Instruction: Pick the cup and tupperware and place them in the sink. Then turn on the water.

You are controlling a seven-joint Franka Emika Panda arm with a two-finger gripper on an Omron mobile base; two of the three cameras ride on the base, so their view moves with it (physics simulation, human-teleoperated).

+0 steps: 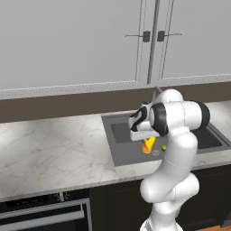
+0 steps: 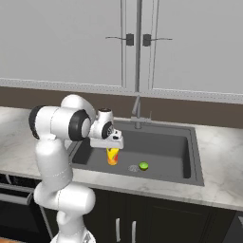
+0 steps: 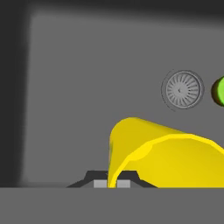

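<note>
- The tool (image 2: 113, 148) hangs over the left part of the sink (image 2: 182, 163), pointing down into the basin.
- Its jaws are drawn close together, pinching the rim of the cup (image 2: 112, 156); in the hand view the thin yellow wall of the cup (image 3: 166, 157) runs right down between the two dark tips.
- The cup hangs tilted below the tool, its yellow body with the red-orange patch showing in the left base view (image 1: 148, 145). Whether its base touches the sink floor I cannot tell.
- A small green round object (image 2: 143, 166) lies on the sink floor just beside the round metal drain (image 2: 132, 167), to the right of the cup in the right base view.
- In the hand view the drain (image 3: 182, 89) sits beyond the cup, with the green object (image 3: 219, 91) at the picture's right edge.
- The faucet (image 2: 137, 114) stands at the back edge of the sink.
- A pale marble counter (image 1: 49, 149) surrounds the sink, with closed wall cabinets (image 1: 72, 40) above.
</note>
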